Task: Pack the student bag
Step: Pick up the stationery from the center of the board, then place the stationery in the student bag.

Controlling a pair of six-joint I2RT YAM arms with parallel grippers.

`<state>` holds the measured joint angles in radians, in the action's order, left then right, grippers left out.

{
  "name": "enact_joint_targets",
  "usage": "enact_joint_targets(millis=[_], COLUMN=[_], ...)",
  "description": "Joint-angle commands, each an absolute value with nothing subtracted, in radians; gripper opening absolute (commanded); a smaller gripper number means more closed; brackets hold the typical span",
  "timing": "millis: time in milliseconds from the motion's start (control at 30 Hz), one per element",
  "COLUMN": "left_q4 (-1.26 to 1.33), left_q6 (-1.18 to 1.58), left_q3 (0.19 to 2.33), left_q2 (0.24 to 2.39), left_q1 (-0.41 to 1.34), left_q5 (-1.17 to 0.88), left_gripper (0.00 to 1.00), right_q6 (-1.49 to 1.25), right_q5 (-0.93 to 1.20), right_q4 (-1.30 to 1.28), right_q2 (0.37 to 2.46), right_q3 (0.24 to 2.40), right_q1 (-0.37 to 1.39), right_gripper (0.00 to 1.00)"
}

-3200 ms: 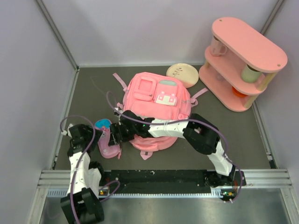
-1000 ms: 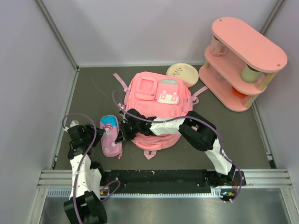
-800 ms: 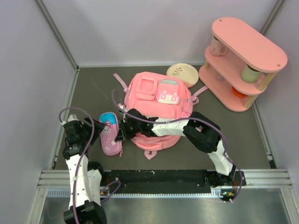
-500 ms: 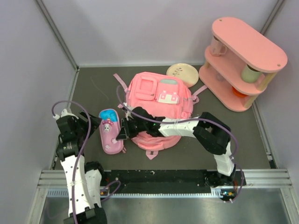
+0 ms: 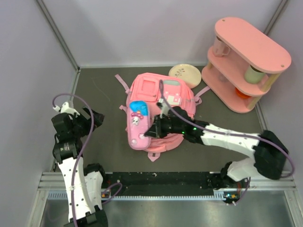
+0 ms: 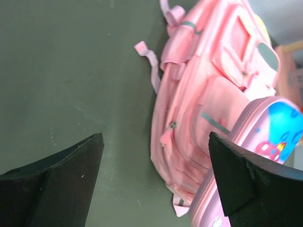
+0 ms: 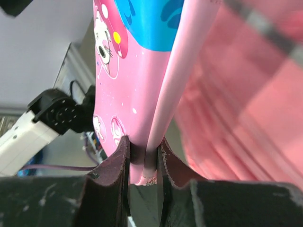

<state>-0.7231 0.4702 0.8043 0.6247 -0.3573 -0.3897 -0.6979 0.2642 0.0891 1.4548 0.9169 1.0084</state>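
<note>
1. Our right gripper (image 7: pixel 143 151) is clamped on the rim of a small glossy pink zip pouch with a blue end and cartoon prints (image 5: pixel 137 124). In the wrist view, one finger presses each side of the seam.
2. The right arm runs from its base at the near right, folds its elbow far out to the right, and stretches its forearm left across the near part of the bag.
3. The pouch is held over the bag's left side with its blue end far. We cannot tell whether it touches the fabric beneath.
4. Our left gripper (image 5: pixel 96 118) has its fingers spread wide with nothing between them. It points right towards the bag, on an arm standing tall from the near-left base.
5. The student bag, a large soft pink fabric backpack (image 5: pixel 147 90), lies pockets-up in the middle of the dark grey table mat (image 5: pixel 102 94).
6. Bare mat separates the left gripper from the bag, and the left wall stands close behind that arm.
7. A round cream plate (image 5: pixel 185 74) sits just beside the bag's far right corner. A pink three-tier wooden shelf (image 5: pixel 251 45) fills the far right.
</note>
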Motion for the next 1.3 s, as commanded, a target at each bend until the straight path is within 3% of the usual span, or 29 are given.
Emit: enact_joint_targets(millis=[0, 133, 233, 533, 767, 1267], left_q4=[-0.615, -0.577, -0.549, -0.511, -0.529, -0.449], left_q6=[0.417, 0.374, 0.353, 0.164, -0.045, -0.173], left_q3=[0.819, 0.81, 0.827, 0.994, 1.086, 1.18], left_q2=[0.64, 0.692, 0.741, 1.122, 1.307, 1.505], left_q1=[-0.341, -0.218, 0.103, 0.618, 0.735, 0.917], left_q5=[-0.558, -0.52, -0.312, 0.047, 0.095, 0.094], left_gripper=[0.96, 0.94, 0.94, 0.93, 0.91, 0.89], right_q6=[-0.68, -0.724, -0.716, -0.686, -0.68, -0.675], right_q5=[0.055, -0.093, -0.153, -0.181, -0.175, -0.152], right_q4=[-0.026, -0.213, -0.32, -0.483, -0.529, -0.537], right_q2=[1.193, 1.018, 0.925, 0.778, 0.718, 0.709], right_q3=[0.836, 0.782, 0.772, 0.775, 0.775, 0.762], right_q1=[0.914, 0.795, 0.698, 0.479, 0.437, 0.376], right_gripper=[0.0, 0.0, 0.0, 0.0, 0.0, 0.0])
